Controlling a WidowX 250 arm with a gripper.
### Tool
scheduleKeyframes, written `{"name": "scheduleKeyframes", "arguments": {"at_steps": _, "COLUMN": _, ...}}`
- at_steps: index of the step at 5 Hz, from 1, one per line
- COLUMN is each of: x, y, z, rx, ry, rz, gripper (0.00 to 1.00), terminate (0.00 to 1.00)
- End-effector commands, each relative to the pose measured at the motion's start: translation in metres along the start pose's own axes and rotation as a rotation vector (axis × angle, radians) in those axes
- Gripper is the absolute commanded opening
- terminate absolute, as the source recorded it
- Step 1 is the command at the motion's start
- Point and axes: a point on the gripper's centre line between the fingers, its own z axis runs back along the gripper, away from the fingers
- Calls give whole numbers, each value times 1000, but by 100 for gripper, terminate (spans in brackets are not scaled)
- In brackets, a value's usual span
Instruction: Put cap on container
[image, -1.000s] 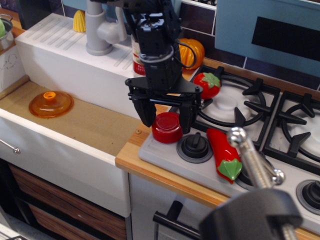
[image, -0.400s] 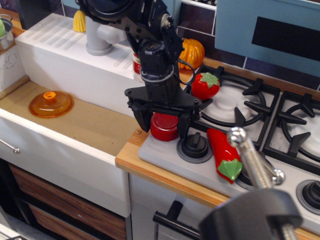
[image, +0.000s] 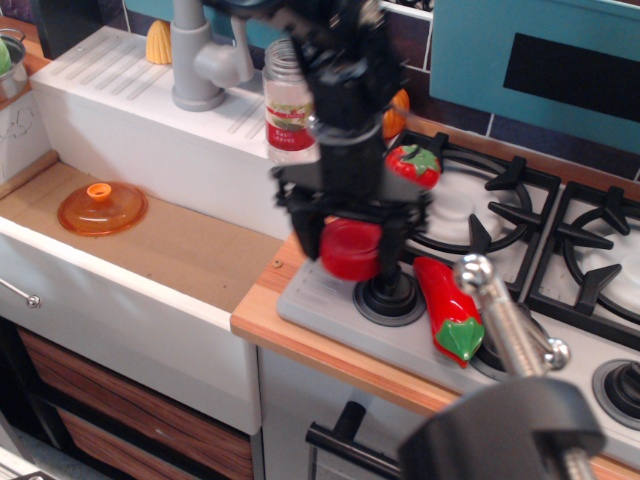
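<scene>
My gripper (image: 352, 242) is shut on the glossy red cap (image: 351, 249) and holds it lifted above the grey front strip of the stove, just left of a black knob (image: 388, 296). The clear jar (image: 287, 104) with the red-and-white label stands open on the white ledge by the sink, behind and to the upper left of the gripper. The arm rises in front of the jar's right side.
A grey faucet (image: 198, 57) stands left of the jar. An orange domed lid (image: 102, 207) lies in the sink basin. A red tomato toy (image: 413, 164) and a red pepper toy (image: 447, 310) lie on the stove. A metal rod (image: 500, 315) juts in the foreground.
The gripper closed on the red cap, lifted it off the stove strip and shifted it a little right. The jar now shows more fully behind the arm.
</scene>
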Motion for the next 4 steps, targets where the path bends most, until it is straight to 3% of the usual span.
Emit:
{"name": "scheduleKeyframes", "arguments": {"at_steps": 1, "x": 56, "y": 5, "z": 73, "rx": -19, "ry": -60, "rz": 62, "gripper": 0, "terminate": 0}}
{"name": "scheduleKeyframes", "arguments": {"at_steps": 2, "x": 81, "y": 16, "z": 80, "rx": -18, "ry": -103, "rz": 72, "gripper": 0, "terminate": 0}}
{"name": "scheduleKeyframes", "arguments": {"at_steps": 4, "x": 119, "y": 39, "z": 97, "rx": -31, "ry": -88, "rz": 73, "gripper": 0, "terminate": 0}}
